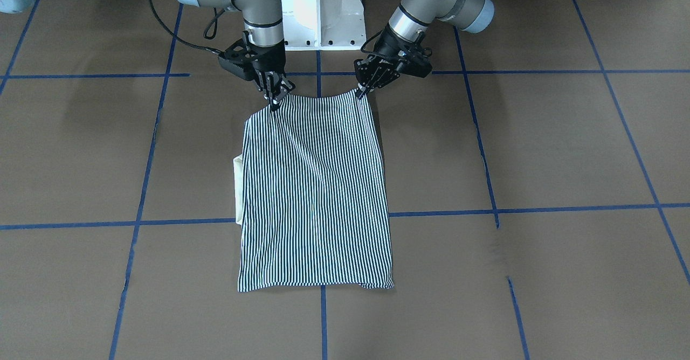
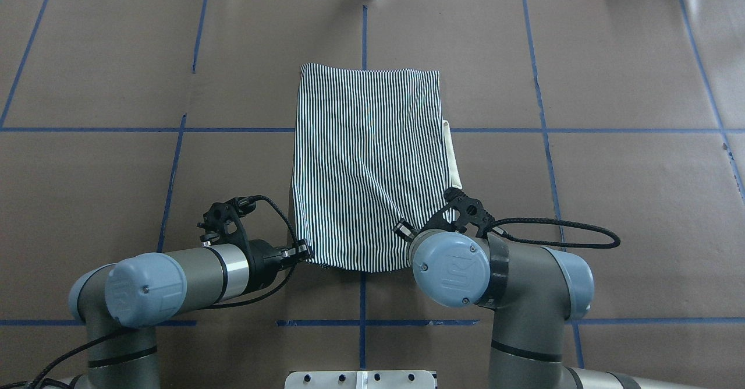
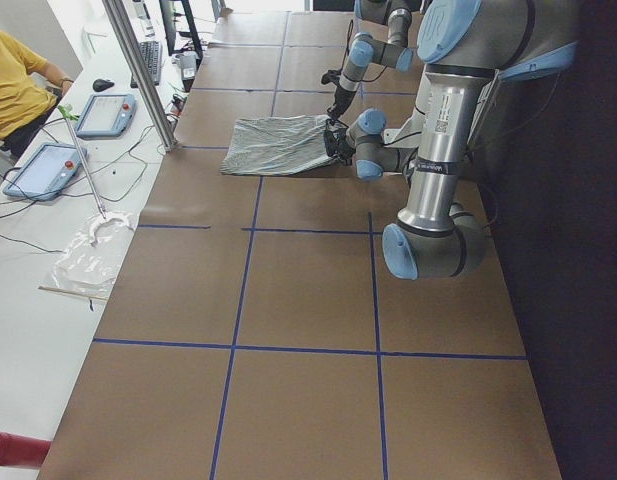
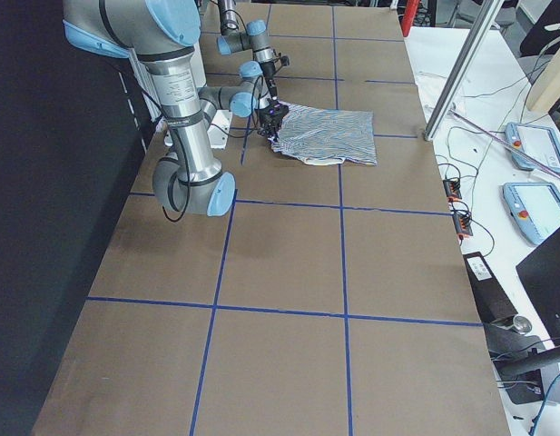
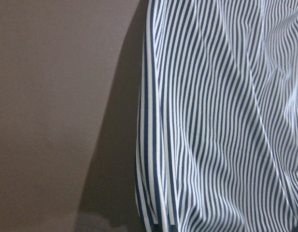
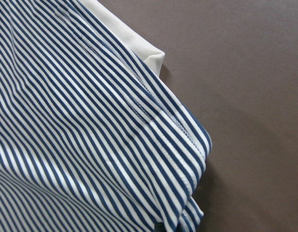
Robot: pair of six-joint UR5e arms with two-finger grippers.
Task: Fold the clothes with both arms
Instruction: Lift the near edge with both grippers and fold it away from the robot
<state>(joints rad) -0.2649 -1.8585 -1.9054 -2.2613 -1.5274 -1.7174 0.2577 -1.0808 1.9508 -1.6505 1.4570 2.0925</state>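
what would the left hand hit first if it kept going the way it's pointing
The shirt: the left hand grips its near corner. Beyond the cloth it would probably reach the table, though depth is unclear.

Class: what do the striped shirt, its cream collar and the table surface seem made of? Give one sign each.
Striped shirt: soft matte knit fabric, probably; it drapes, wrinkles and has stitched hems.
Cream collar: plain matte cloth, weave too fine to tell.
Table surface: matte brown, paper-like sheet, possibly; no shine.
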